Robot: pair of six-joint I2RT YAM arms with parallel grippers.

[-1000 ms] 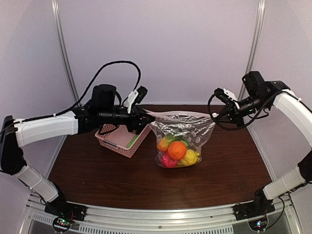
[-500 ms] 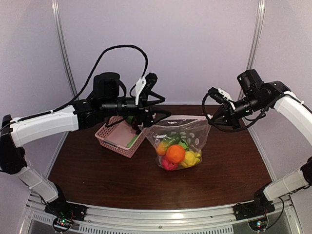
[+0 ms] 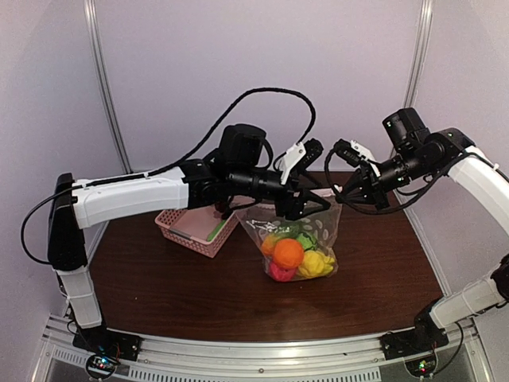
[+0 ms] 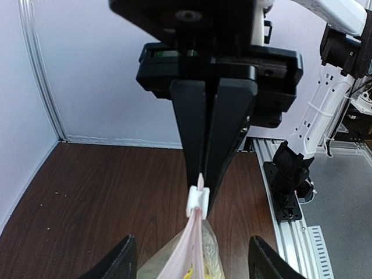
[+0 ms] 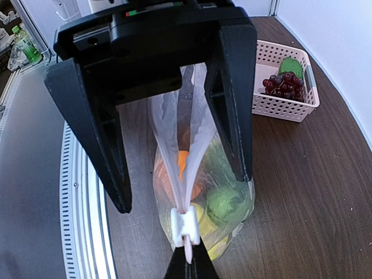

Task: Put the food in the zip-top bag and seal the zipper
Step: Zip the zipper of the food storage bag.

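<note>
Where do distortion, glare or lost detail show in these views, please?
Top external: the wide-angle view leans the wall posts outward; crinkles of the zip-top bag catch highlights. Left wrist: the right hand is nearly black, little detail. Right wrist: the left hand looms oversized near the lens; the pink basket is sharp.

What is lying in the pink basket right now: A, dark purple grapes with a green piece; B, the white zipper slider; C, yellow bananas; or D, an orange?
A: the right wrist view shows dark purple grapes and a green piece in the pink basket, while the orange sits inside the zip-top bag.
</note>
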